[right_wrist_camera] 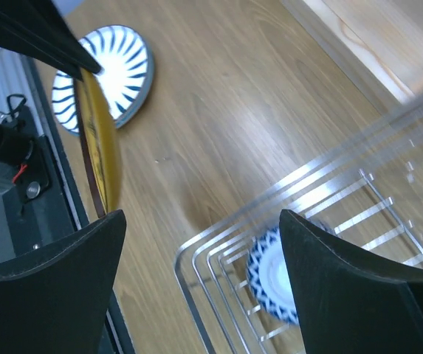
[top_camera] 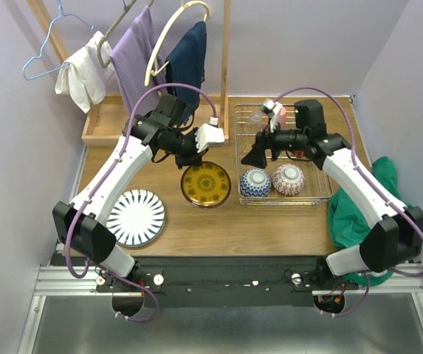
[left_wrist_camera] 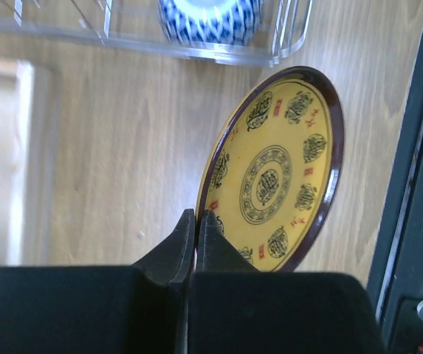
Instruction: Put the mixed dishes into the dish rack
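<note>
My left gripper (top_camera: pixel 191 153) (left_wrist_camera: pixel 196 214) is shut on the rim of a yellow plate with a dark red edge (top_camera: pixel 206 184) (left_wrist_camera: pixel 277 169), left of the dish rack (top_camera: pixel 279 203) (left_wrist_camera: pixel 122 40) (right_wrist_camera: pixel 218 251). In the right wrist view that plate (right_wrist_camera: pixel 99 147) shows nearly edge-on, tilted off the table. Over the rack's left side, my right gripper (top_camera: pixel 254 155) (right_wrist_camera: pixel 202 221) is open and holds nothing. A blue-white bowl (top_camera: pixel 255 183) (left_wrist_camera: pixel 210 18) (right_wrist_camera: pixel 274 276) and a red-pink bowl (top_camera: pixel 289 179) sit in the rack. The blue-striped white plate (top_camera: pixel 136 217) (right_wrist_camera: pixel 108 74) lies flat at front left.
A wooden tray (top_camera: pixel 108 122) with a clothes rack and hanging garments stands at the back left. A green cloth (top_camera: pixel 359 214) hangs off the table's right edge. The black frame rail (left_wrist_camera: pixel 418 184) runs along the near edge.
</note>
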